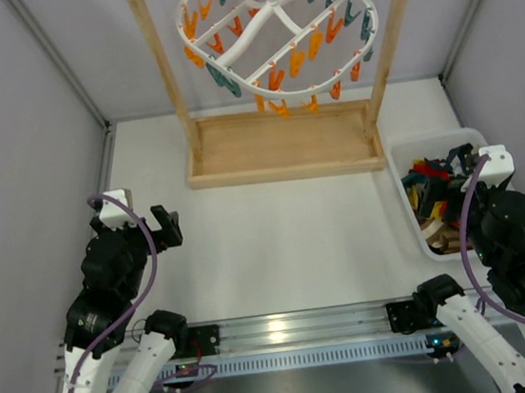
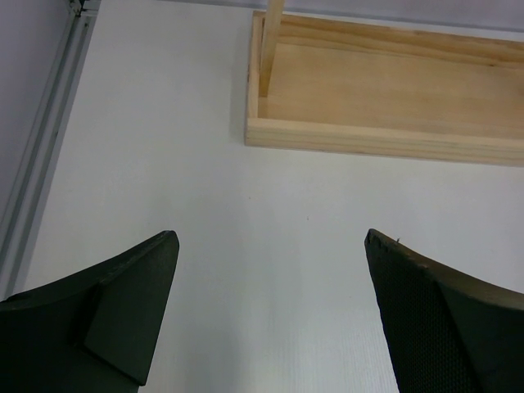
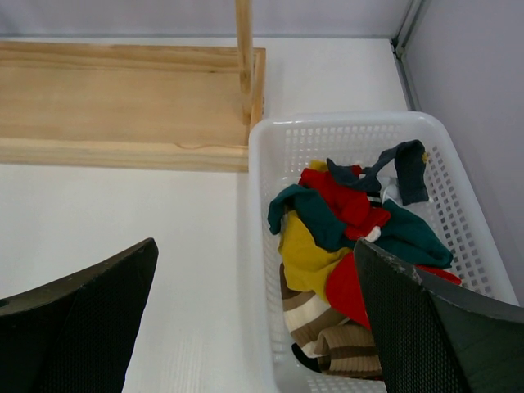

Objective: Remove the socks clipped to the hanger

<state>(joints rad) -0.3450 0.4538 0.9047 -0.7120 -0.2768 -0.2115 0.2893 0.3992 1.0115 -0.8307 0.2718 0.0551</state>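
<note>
The hanger (image 1: 276,30), a white oval ring fringed with orange and teal clips, hangs tilted from the wooden stand's top bar. I see no sock on its clips. The socks (image 3: 352,229), in red, dark teal, mustard yellow and brown stripes, lie heaped in a white basket (image 3: 344,121) at the right; they also show in the top view (image 1: 434,187). My left gripper (image 1: 166,225) is open and empty high over the bare table (image 2: 270,239). My right gripper (image 3: 255,246) is open and empty, high over the basket.
The wooden stand's base tray (image 1: 283,144) sits at the table's back middle, with uprights (image 1: 162,65) on each side; it also shows in the left wrist view (image 2: 385,106). Grey walls close in left and right. A metal rail (image 1: 288,327) runs along the near edge.
</note>
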